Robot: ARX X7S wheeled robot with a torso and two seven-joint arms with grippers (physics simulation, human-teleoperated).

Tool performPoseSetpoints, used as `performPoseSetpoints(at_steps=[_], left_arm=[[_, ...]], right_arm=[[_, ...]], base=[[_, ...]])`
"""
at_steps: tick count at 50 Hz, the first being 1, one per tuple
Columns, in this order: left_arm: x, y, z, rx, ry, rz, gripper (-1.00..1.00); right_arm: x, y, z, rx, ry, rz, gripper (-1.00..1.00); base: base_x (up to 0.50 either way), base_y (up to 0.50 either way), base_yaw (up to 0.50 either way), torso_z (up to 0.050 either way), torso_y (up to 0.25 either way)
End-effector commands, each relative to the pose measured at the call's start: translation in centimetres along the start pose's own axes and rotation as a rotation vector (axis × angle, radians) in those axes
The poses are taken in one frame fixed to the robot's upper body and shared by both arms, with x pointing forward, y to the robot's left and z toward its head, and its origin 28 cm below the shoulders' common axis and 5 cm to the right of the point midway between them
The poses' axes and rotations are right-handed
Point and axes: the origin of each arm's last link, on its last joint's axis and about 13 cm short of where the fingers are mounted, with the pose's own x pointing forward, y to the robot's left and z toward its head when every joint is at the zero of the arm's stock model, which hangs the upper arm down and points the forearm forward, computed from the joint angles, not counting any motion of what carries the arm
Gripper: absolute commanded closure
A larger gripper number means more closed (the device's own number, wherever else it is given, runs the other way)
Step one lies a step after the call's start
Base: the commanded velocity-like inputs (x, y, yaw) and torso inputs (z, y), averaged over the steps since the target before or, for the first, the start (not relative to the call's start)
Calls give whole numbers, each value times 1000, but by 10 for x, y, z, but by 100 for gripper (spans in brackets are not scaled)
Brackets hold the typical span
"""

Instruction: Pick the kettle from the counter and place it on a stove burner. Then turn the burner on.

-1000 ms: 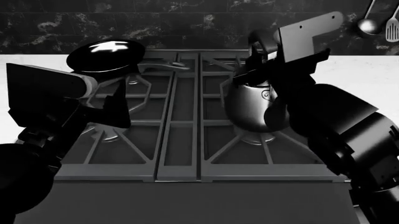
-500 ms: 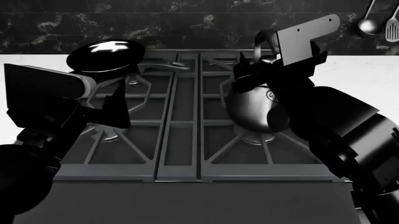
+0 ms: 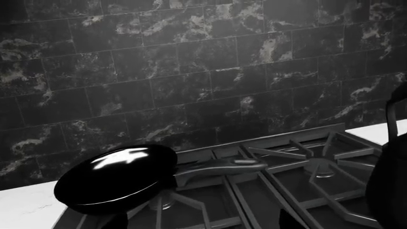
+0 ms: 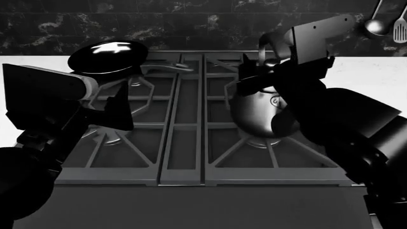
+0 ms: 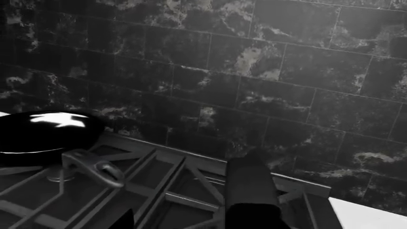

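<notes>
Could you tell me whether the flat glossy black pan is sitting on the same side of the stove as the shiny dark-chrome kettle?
No, in the head view the flat glossy black pan sits at the back left, while the shiny dark-chrome kettle is on the right-hand grate.

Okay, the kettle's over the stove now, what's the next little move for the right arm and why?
Probably draw the open right gripper back from the kettle's handle. In the head view the kettle rests on the front right stove burner, and the right gripper seems open around its handle.
</notes>
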Motion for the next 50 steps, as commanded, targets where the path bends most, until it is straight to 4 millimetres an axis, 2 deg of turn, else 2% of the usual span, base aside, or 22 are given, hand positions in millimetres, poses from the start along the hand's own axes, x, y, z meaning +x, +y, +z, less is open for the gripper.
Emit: performPoseSetpoints(at_steps=[1, 16, 26, 31, 50], left_arm=[[-1, 0, 1, -2, -4, 0, -100], [-1, 0, 1, -5, -10, 1, -100], [-3, -1, 2, -3, -12, 0, -100], [-3, -1, 2, -4, -14, 0, -100], [-4, 0, -1, -13, -14, 1, -100]], right_arm=[[-5, -2, 4, 14, 7, -11, -100], [-12, -2, 9, 12, -1, -25, -100], [-16, -2, 2, 15, 57, -16, -100], [-18, -2, 7, 16, 52, -19, -100], [-28, -3, 5, 13, 87, -41, -100]], base=[[0, 0, 0, 0, 0], [0, 0, 0, 0, 1], [0, 0, 0, 0, 0], [0, 0, 0, 0, 0], [0, 0, 0, 0, 0]])
